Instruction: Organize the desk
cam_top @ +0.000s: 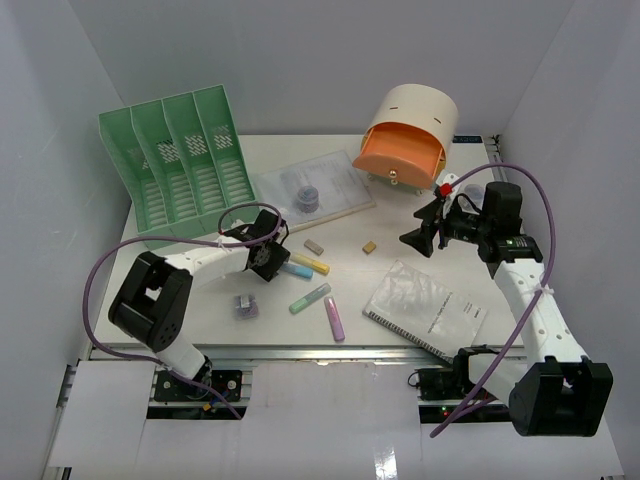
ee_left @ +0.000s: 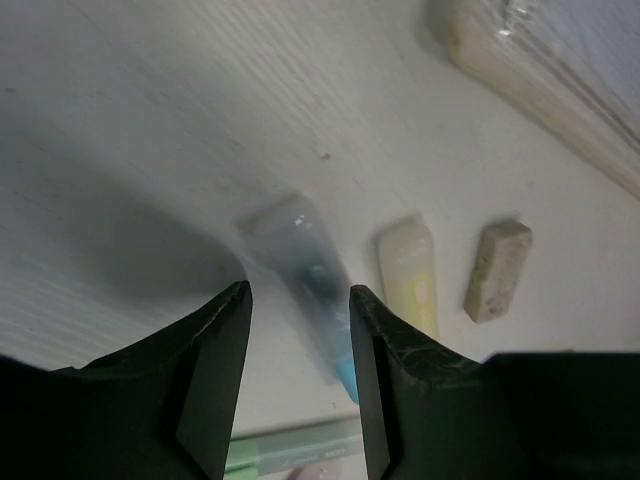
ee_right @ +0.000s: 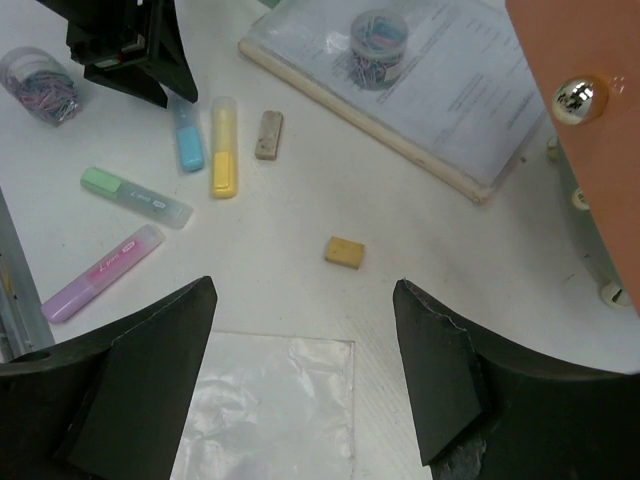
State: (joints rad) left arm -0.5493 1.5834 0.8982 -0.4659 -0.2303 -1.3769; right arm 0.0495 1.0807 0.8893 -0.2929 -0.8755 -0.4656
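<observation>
The left gripper (ee_left: 298, 300) is low over the desk (cam_top: 400, 215), jaws partly apart and straddling a blue highlighter (ee_left: 300, 255). The pen is blurred in the left wrist view and its lower end is hidden behind one finger, so contact is hard to judge – a gap shows on the other side. Just beside it lie a yellow highlighter (ee_left: 410, 275) and a grey eraser (ee_left: 498, 270). A green highlighter (cam_top: 310, 298) is cut off at the bottom of that view.

The right gripper (ee_right: 305, 370) hangs above the desk with jaws wide and nothing between them. Below it lie a tan eraser (ee_right: 344, 252) and the glossy corner of a notebook (ee_right: 275, 400) – mostly out of frame. An orange drawer (ee_right: 590, 100) is cropped at the right edge.
</observation>
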